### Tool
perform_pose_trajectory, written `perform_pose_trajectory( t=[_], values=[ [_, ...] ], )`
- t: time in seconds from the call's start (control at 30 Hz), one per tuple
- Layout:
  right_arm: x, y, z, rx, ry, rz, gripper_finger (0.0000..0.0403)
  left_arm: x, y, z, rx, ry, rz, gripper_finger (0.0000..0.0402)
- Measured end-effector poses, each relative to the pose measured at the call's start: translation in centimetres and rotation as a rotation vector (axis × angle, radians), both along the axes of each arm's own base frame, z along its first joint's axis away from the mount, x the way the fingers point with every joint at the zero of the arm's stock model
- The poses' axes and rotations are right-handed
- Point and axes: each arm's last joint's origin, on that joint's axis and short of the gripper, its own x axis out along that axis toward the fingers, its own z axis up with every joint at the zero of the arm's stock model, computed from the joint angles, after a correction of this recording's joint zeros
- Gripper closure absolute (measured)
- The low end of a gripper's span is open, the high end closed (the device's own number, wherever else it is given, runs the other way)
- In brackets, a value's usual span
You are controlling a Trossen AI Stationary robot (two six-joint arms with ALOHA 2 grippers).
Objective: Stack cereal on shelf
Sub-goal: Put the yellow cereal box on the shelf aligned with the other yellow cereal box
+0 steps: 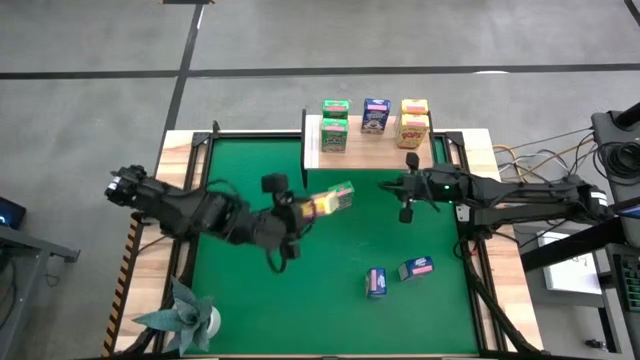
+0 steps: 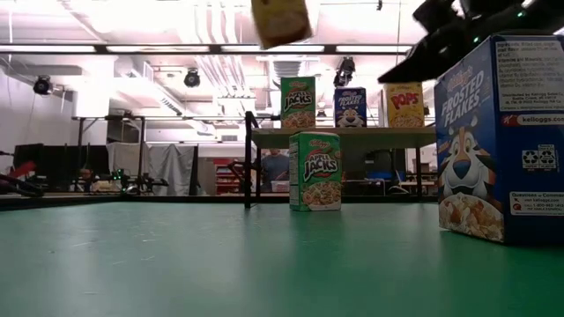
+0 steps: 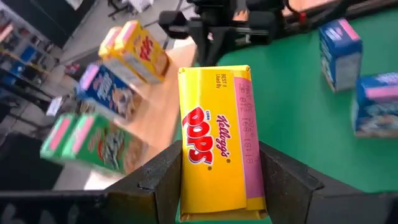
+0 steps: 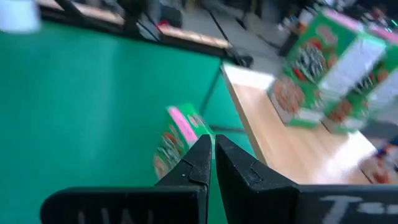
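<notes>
My left gripper is over the middle of the green mat, shut on a yellow Pops cereal box with a pink side. In the low view that box hangs high above the mat. My right gripper hovers just right of it, shut and empty. The wooden shelf at the far edge carries green, blue and yellow boxes. One green box stands on the mat by the shelf. Two blue boxes lie on the near mat. My left gripper pinches the yellow box between its two fingers, one on each broad face, at the box's end nearer the wrist. The fingers come roughly level from the table's left. The box is lifted clear and sticks out beyond the fingertips.
A teal paper plant stands at the near left corner. In the low view, a blue box stands close to the camera on the right. The shelf stands on thin black legs. Open mat lies left of the shelf and near the middle.
</notes>
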Motion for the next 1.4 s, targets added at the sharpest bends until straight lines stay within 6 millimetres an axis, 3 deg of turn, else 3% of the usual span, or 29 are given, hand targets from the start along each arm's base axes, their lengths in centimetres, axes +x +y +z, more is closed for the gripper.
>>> perform_pose_trajectory(
  t=[0.33,0.63,0.8,1.13,1.4],
  values=[
    [-2.0,1.3,2.0,0.001,-0.146,0.293,0.0390,4.1,7.7,2.4,-0.056,-0.290,-0.245,0.0233],
    [-2.6,2.0,1.7,0.025,-0.157,0.528,0.0390,8.0,13.2,-0.4,-0.073,-0.330,-0.213,0.0233],
    [-2.6,2.2,1.4,0.024,-0.153,0.590,0.0390,10.0,15.2,-2.4,-0.077,-0.329,-0.164,0.0233],
    [-2.8,2.6,0.8,0.050,-0.145,0.740,0.0390,14.2,18.6,-4.2,-0.089,-0.281,-0.061,0.0233],
    [-2.9,2.6,0.5,0.081,-0.127,0.735,0.0390,17.2,20.5,-5.2,-0.132,-0.156,-0.018,0.0233]
  ],
)
